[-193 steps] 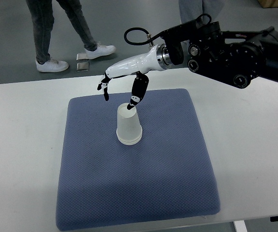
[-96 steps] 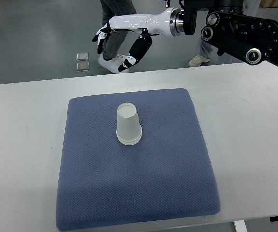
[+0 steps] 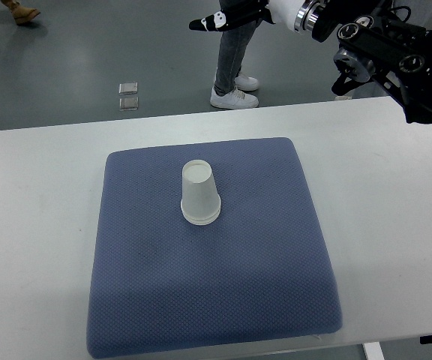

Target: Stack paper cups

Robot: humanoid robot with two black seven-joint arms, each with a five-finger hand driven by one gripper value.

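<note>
The right arm [image 3: 385,52] is matte black — chunky housings with round joint caps, small silver screws and thin black cables looped along the top. A bright metal ring joins it to a glossy white wrist shell. The right hand [image 3: 227,19] is only partly visible: black finger segments with small white markings. A person [image 3: 235,60] wears grey trousers and white sneakers — another shows only a tan boot.

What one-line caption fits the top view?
Inverted paper cup stack stands on the blue mat; right hand raised at the frame's top edge.
</note>
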